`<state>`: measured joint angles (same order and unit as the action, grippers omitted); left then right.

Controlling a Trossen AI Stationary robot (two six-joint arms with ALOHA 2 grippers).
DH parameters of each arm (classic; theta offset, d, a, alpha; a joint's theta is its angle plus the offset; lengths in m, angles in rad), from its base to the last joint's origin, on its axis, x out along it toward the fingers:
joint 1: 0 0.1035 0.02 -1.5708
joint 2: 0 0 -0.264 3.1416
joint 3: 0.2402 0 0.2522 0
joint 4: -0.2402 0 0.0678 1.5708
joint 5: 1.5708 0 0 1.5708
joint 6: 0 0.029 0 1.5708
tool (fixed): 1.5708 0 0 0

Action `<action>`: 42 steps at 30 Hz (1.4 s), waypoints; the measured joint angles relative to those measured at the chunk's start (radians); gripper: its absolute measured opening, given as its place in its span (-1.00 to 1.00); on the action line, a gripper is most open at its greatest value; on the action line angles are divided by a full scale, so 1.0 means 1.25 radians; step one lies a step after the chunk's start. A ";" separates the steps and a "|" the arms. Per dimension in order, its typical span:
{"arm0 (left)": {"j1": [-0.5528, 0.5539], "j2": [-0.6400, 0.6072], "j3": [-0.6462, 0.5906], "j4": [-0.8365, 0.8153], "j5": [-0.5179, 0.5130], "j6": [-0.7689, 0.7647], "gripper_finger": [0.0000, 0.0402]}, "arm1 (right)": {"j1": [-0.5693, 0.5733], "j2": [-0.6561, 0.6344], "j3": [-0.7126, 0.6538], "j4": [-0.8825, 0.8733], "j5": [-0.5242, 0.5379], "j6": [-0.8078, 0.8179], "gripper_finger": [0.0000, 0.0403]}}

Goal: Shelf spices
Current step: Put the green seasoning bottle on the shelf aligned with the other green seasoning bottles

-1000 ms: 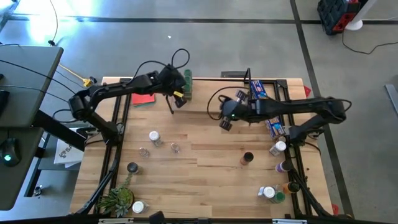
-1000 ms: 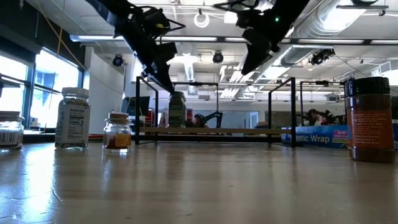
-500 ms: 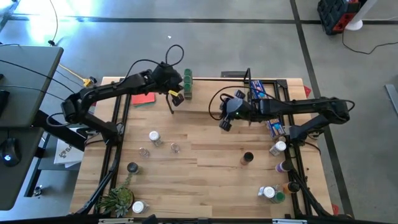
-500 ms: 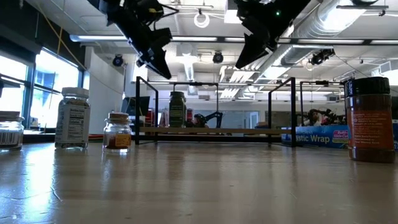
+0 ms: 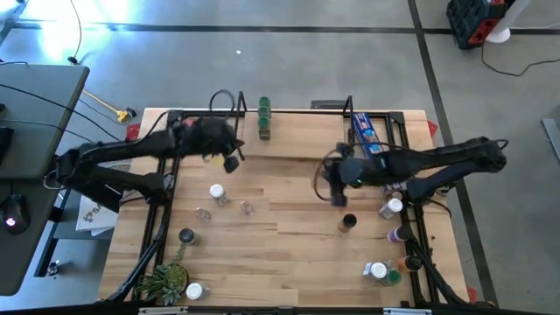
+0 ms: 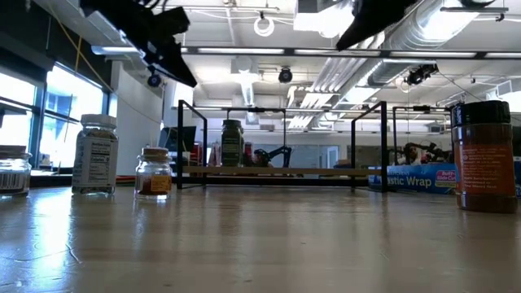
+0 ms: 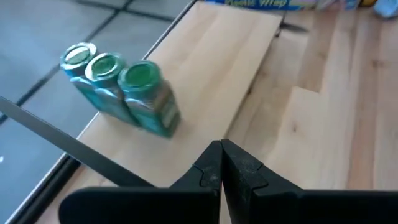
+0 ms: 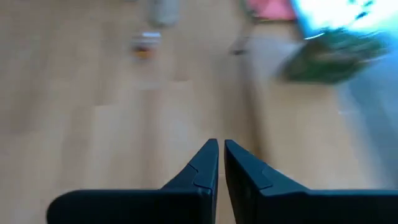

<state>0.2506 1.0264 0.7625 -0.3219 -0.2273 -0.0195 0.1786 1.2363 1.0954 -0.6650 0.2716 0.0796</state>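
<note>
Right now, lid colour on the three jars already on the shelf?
Green, all three jars in a row on the shelf. Left wrist view shows it best.

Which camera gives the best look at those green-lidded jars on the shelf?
The left wrist view: three green-lidded jars stand in a row, close up. The high view shows them small from above; the low view shows one jar far off; the right wrist view shows none clearly.

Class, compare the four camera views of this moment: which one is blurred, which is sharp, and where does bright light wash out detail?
Right wrist view: smeared by motion blur, only the right hand crisp. Left wrist view: sharp on the three green-lidded jars standing on the shelf. High view: glare whitens the floor at the top-left corner. Low view: bright windows at left, arms dark silhouettes against ceiling lights.
</note>
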 joint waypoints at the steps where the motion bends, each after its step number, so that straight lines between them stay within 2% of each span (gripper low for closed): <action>1: -0.022 -0.017 -0.029 0.031 -0.017 -0.011 -1.00 | 0.009 -0.002 0.000 -0.008 -0.043 0.036 -0.90; 4: -0.079 -0.048 -0.092 0.109 -0.054 -0.042 -1.00 | 0.037 -0.003 0.000 -0.029 -0.165 0.101 -0.88; 8: -0.144 -0.055 -0.119 0.129 -0.100 -0.099 -1.00 | 0.118 0.007 0.001 -0.063 -0.241 0.187 -0.76; 14: -0.276 -0.038 -0.119 0.141 -0.179 -0.235 -1.00 | 0.324 0.011 0.002 -0.095 -0.227 0.404 -0.46; 18: -0.395 -0.014 -0.119 0.183 -0.279 -0.313 -1.00 | 0.482 0.015 0.002 -0.154 -0.170 0.536 -0.28; 22: -0.503 0.021 -0.119 0.243 -0.369 -0.361 -1.00 | 0.583 0.028 0.002 -0.245 -0.194 0.668 -0.13; 27: -0.604 0.075 -0.119 0.321 -0.459 -0.394 -1.00 | 0.642 0.049 0.002 -0.310 -0.301 0.770 0.04; 32: -0.650 0.121 -0.119 0.341 -0.530 -0.402 -1.00 | 0.670 0.066 0.002 -0.352 -0.319 0.850 0.17; 37: -0.659 0.153 -0.119 0.346 -0.537 -0.411 -1.00 | 0.670 0.085 0.002 -0.312 -0.330 0.934 0.26; 42: -0.663 0.179 -0.119 0.346 -0.535 -0.421 -1.00 | 0.671 0.127 0.002 -0.280 -0.350 0.934 0.30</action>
<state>-0.5781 1.2503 0.6140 0.1107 -0.8955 -0.5456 1.0174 1.3954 1.0985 -1.0147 -0.1653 1.2475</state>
